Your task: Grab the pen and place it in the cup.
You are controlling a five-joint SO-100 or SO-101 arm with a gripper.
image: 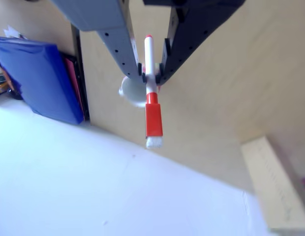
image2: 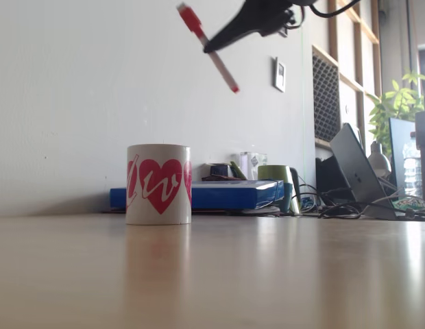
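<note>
Gripping the pen (image: 150, 73) on its white barrel near the cap, the hand (image: 151, 73) in the other view has its two fingers closed tight on both sides. The orange-red cap with the small white end piece sticks up above the fingers. Behind the pen a part of the cup (image: 133, 91) shows, pale and blurred.

In the fixed view the hand (image2: 214, 46) holds the pen (image2: 207, 46) tilted, high above the cup (image2: 158, 184) and a little to its right. The cup stands upright on the bench (image2: 267, 274); its inside is hidden.
</note>
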